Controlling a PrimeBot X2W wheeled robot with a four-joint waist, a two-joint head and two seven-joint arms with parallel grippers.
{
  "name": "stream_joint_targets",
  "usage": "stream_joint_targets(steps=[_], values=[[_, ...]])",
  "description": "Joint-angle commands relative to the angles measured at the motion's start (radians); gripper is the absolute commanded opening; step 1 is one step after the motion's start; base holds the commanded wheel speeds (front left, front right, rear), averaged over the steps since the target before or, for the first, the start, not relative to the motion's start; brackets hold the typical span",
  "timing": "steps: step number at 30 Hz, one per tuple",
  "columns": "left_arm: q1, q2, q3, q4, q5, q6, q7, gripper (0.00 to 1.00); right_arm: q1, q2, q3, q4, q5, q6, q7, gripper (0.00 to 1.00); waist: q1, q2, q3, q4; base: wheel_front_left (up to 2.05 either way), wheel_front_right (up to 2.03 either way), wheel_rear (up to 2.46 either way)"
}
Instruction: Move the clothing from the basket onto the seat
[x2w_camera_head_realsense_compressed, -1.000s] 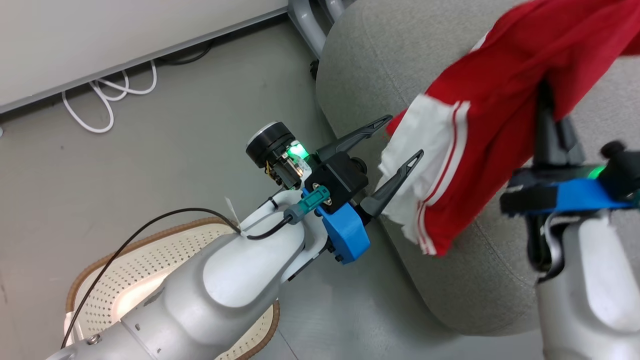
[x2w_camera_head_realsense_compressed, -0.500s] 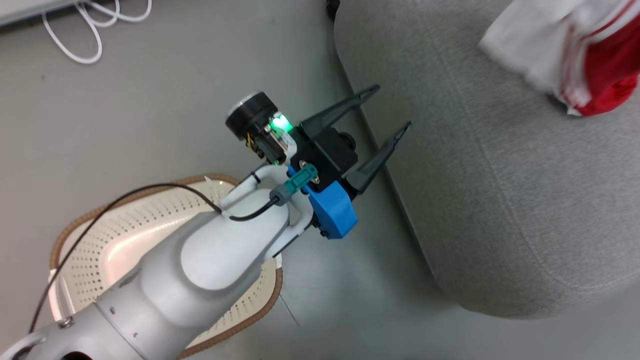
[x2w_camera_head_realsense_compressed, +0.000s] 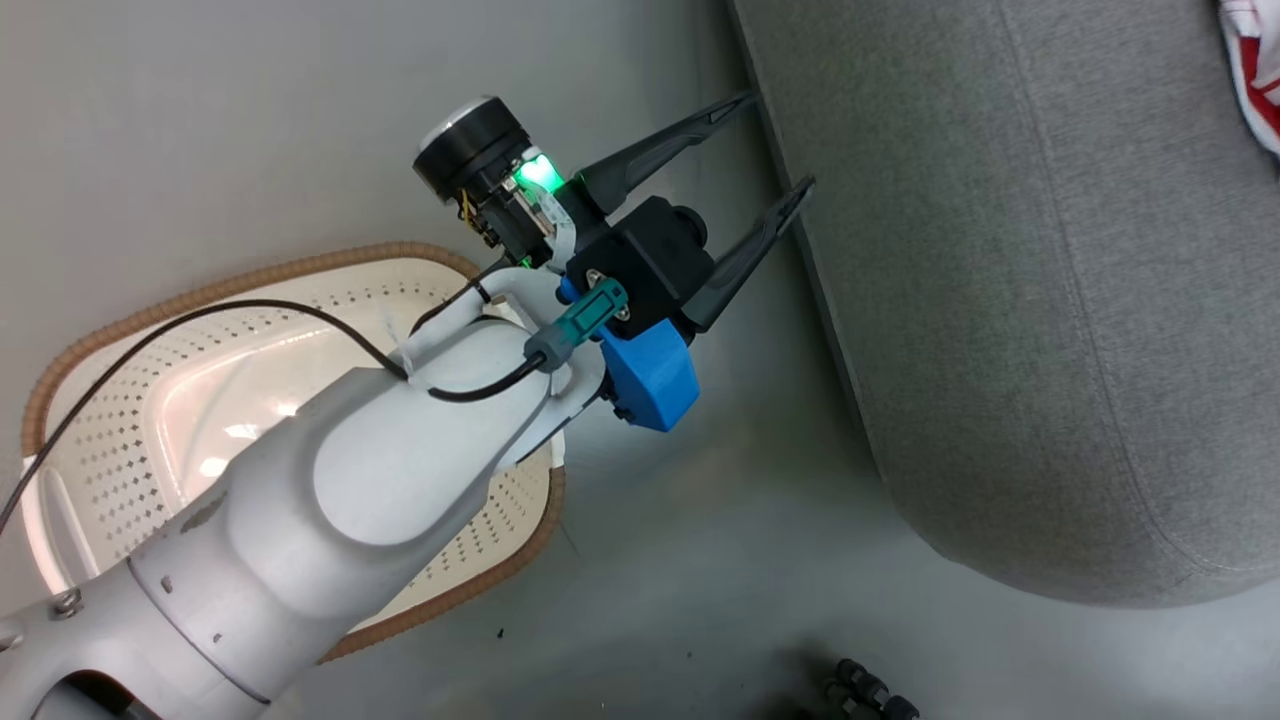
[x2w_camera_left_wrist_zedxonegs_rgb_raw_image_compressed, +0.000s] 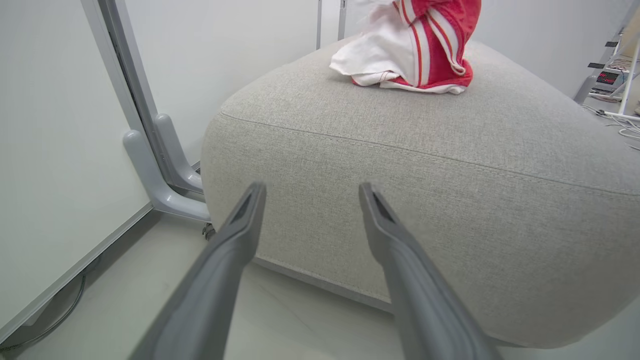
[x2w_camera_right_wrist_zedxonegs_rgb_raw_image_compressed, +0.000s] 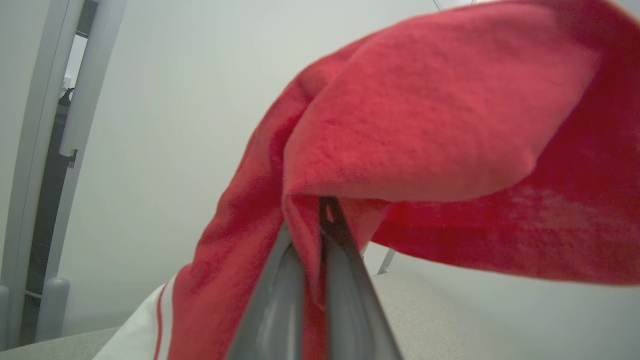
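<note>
Clothing (x2w_camera_left_wrist_zedxonegs_rgb_raw_image_compressed: 415, 55) is now landing on the seat (x2w_camera_left_wrist_zedxonegs_rgb_raw_image_compressed: 400, 165), awaiting release; your right tool (x2w_camera_right_wrist_zedxonegs_rgb_raw_image_compressed: 307, 220) is still pinching it, left tool (x2w_camera_left_wrist_zedxonegs_rgb_raw_image_compressed: 311, 189) gaping empty.

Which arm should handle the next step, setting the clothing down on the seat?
Right. The right gripper is shut on the red clothing, whose lower end lies on the seat. The left gripper is open and holds nothing, beside the seat's edge.

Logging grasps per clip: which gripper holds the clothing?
The right gripper: it is shut on the red clothing. The left gripper is open and empty, beside the seat.
</note>
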Motion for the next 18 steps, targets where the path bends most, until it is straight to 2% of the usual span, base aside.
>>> stream_joint_targets(steps=[1,4,12,18], values=[[-0.015,0.011,-0.001,-0.007,0.003,0.001,0.005,1.00,0.009,0.018,0.007,0.021,-0.010,-0.001,-0.005,0.00,-0.0001,0.0000,0.025,0.000,0.00,0.00,0.00],[-0.023,0.016,-0.003,-0.014,0.007,0.000,0.012,1.00,0.012,0.041,-0.001,0.043,-0.018,-0.001,-0.005,0.00,-0.0001,0.0000,0.039,0.001,0.00,0.00,0.00],[-0.041,0.028,-0.011,-0.035,0.008,0.004,0.028,1.00,0.052,0.162,-0.015,0.109,-0.074,-0.001,-0.005,0.00,-0.0001,0.0000,0.073,0.012,0.00,0.00,0.00],[-0.045,0.034,-0.012,-0.039,0.002,0.008,0.027,1.00,0.072,0.186,-0.037,0.150,-0.093,-0.001,-0.005,0.00,-0.0001,0.0000,0.076,0.021,0.00,0.00,0.00]])
